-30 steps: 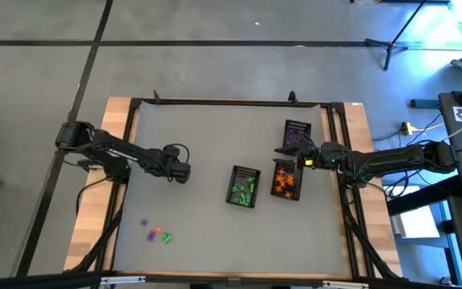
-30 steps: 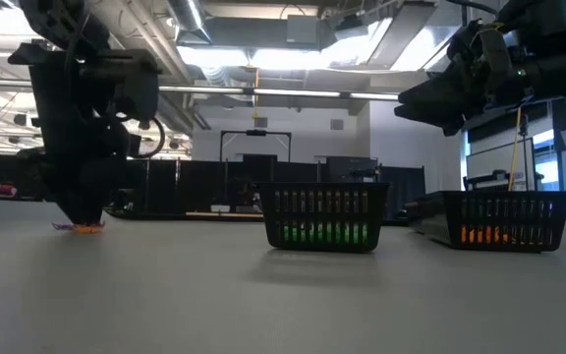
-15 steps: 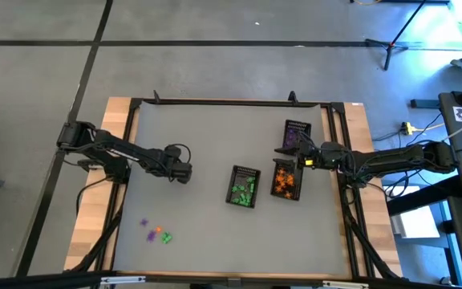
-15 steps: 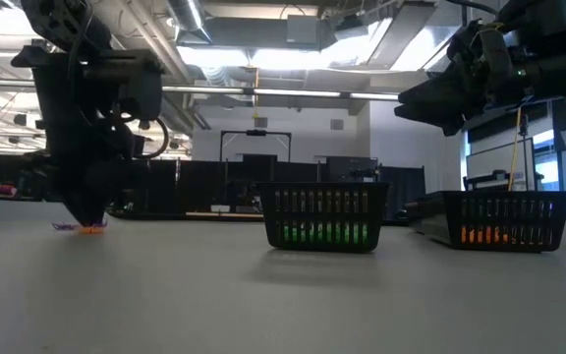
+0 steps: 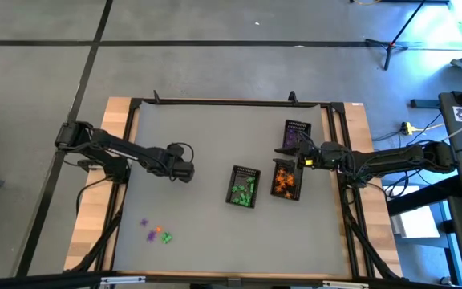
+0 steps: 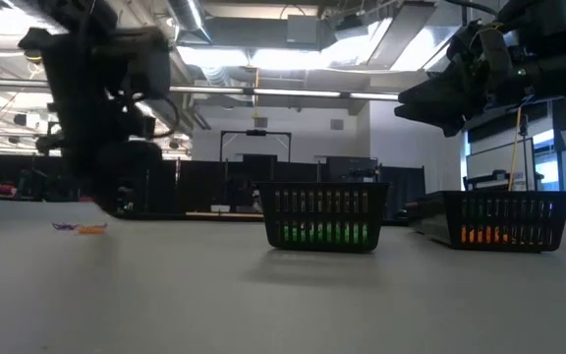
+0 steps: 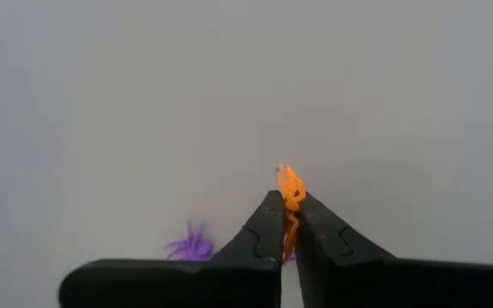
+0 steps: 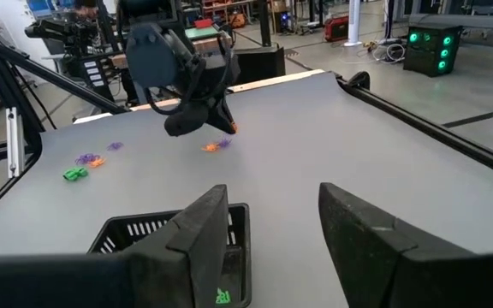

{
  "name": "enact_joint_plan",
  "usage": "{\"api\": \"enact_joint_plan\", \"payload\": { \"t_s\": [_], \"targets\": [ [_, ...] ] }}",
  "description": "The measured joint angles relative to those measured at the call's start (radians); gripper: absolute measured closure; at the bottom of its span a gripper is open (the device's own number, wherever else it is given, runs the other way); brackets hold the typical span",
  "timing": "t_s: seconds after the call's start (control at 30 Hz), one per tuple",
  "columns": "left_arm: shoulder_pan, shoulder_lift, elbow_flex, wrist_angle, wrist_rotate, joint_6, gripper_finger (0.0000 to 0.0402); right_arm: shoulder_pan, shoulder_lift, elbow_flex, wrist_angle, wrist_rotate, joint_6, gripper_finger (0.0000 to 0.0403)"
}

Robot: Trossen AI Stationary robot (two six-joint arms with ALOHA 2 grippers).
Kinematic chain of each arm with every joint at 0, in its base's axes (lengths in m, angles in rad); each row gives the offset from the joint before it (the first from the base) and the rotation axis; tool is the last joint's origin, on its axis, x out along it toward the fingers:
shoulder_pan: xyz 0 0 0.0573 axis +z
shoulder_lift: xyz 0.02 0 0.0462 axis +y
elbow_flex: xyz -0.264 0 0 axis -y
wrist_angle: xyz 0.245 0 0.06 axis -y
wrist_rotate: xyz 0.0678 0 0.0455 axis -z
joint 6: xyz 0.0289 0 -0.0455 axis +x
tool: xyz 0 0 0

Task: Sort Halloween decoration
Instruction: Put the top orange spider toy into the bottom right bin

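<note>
Left gripper [image 7: 285, 214] is clenched on one orange trinket [image 7: 290, 186], which pokes out past the fingertips; seen from the right wrist, it hangs just above the table [image 5: 199, 136] over its left-centre area, with the orange piece at its tip [image 8: 230, 128]. A purple trinket [image 7: 191, 246] lies on the surface just beside and below it. A small loose cluster of decoration pieces [image 5: 156, 233], purple, orange and green, sits near the front-left corner, well apart from the baskets. Three black mesh baskets stand right of centre: the green-filled basket [image 5: 244, 186], the orange-filled basket [image 5: 285, 179] just beside it, and the purple-filled basket [image 5: 296, 135] behind that, close to the right rail. Right gripper [image 8: 268, 227] waits with jaws spread, holding nothing, raised above the orange-filled and purple-filled baskets at the right edge. Open room: the left and centre of the back half of the table and the wide strip between the left arm and the green-filled basket are unobstructed; the black frame rail [image 5: 223, 102] borders the back edge. Against the frame a second ago: the left jaws, then spread with the tip down at the surface by the orange piece, have closed and lifted clear in the low view. Right arm and all baskets are unchanged.
</note>
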Motion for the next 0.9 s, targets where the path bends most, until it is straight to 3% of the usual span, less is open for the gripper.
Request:
{"api": "enact_joint_plan", "payload": {
  "t_s": [0.3,0.5,0.7,0.9],
  "targets": [
    [-0.011,-0.001,0.142,0.036,-0.082,0.147,0.0401,0.0,0.0,0.0,-0.001,-0.007,0.0,0.0219],
    [-0.046,-0.002,0.209,0.323,-0.097,0.43,0.0401,0.0,0.023,0.0,0.003,-0.034,0.002,0.0219],
    [-0.043,0.01,0.209,0.758,0.085,0.711,0.0401,0.0,0.049,0.0,0.027,-0.047,0.002,0.0219],
    [-0.043,0.061,0.208,1.04,0.242,0.837,0.0401,0.0,0.072,0.0,0.115,-0.205,0.008,0.0219]
  ]
}}
